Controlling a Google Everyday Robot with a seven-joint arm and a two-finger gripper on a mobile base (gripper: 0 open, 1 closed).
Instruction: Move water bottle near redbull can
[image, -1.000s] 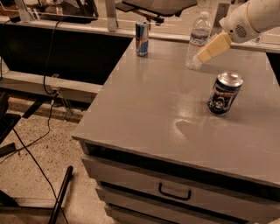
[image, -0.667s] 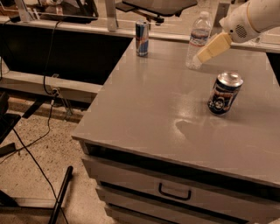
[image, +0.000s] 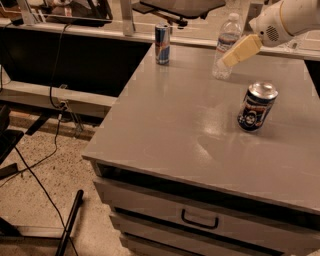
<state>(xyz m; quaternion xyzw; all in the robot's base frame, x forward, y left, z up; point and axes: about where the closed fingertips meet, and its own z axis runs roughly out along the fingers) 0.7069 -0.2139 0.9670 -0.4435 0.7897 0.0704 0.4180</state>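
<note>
One broad grey counter (image: 165, 125) with drawers carries everything. At its far right edge the robot's white-and-cream hand (image: 231, 57) overlaps the clear ribbed plastic water bottle (image: 227, 36); whether it grips, I cannot tell. The wide dark navy can (image: 256, 106) stands nearer, and the slim blue-and-silver redbull can (image: 162, 44) is well to the left.

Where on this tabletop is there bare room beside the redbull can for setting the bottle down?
Bare tabletop lies between the redbull can and the water bottle, and across the wide front left, bordered by the dark navy can. The far right is crowded: the gripper is at the water bottle.
</note>
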